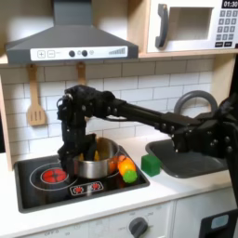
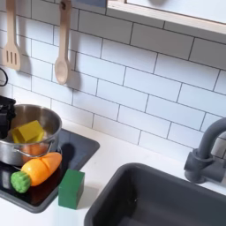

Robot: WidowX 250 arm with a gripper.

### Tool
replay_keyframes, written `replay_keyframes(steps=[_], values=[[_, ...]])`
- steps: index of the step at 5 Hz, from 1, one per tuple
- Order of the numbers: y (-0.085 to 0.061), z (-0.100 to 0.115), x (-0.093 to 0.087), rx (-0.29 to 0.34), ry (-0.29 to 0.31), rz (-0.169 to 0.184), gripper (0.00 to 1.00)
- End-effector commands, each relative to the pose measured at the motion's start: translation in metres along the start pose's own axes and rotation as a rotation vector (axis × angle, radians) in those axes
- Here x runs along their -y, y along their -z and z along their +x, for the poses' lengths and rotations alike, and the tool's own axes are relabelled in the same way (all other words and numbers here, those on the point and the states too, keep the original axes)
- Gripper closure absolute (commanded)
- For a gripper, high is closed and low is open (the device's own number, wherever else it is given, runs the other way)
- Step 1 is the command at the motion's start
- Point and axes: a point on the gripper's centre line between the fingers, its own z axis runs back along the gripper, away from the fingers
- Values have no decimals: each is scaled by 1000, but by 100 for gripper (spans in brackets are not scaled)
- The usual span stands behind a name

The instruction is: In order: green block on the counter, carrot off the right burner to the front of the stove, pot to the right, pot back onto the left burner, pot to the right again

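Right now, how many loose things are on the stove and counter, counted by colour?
Silver: 1, the pot
Orange: 1, the carrot
Dark green: 1, the green block
Yellow: 1, the toy food piece inside the pot
Total: 4

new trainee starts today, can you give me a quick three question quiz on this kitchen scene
1. True or false: the green block lies inside the pot.
2. Which end of the carrot points to the second exterior view's left: orange or green?
3. In the first exterior view, the gripper is at the pot's: A left rim, B right rim?

Key: 1 false, it stands on the counter; 2 green; 3 A.
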Motion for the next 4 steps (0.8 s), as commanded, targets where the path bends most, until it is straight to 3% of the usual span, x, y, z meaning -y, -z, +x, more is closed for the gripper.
replay_keyframes(steps=[1,2,4], values=[[1,0,1,0,1,5,6],[2,1,-2,0,2,7,100],[2,0,-2,-1,1,10,100]])
